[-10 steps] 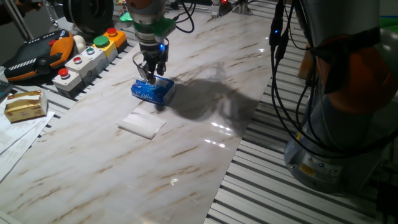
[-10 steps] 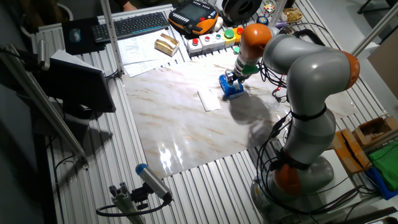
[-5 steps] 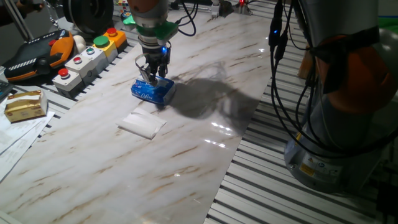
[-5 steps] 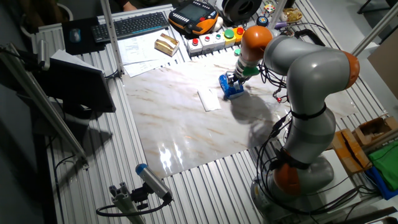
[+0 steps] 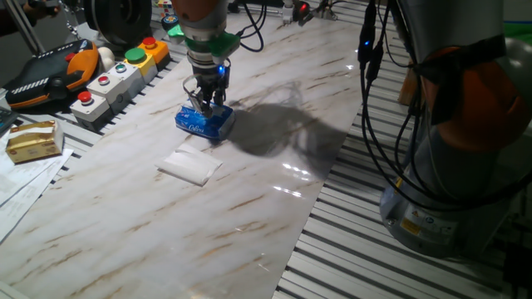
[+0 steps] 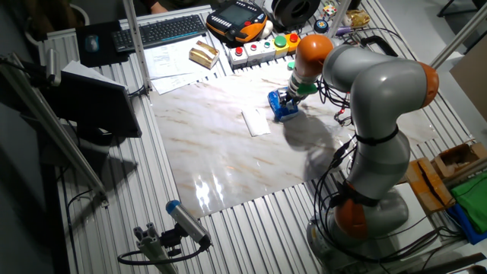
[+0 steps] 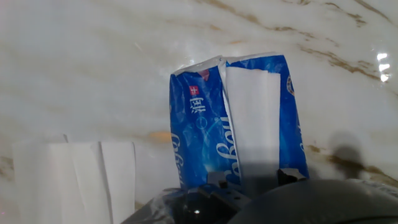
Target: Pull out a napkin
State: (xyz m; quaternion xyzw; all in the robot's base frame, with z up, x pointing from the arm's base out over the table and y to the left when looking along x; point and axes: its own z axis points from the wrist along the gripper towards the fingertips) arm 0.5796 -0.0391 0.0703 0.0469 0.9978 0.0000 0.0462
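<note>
Hand view: our gripper [image 7: 245, 176] has barely moved over half a second, fingers clamped on the napkin [image 7: 252, 121] now drawn partway from the blue pack [image 7: 202, 134]; extraction is underway.

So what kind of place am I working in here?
Most likely a robotics lab or test bench: push-button boxes, a teach pendant and a keyboard sit on a slotted metal table, with cables hanging by the arm.
</note>
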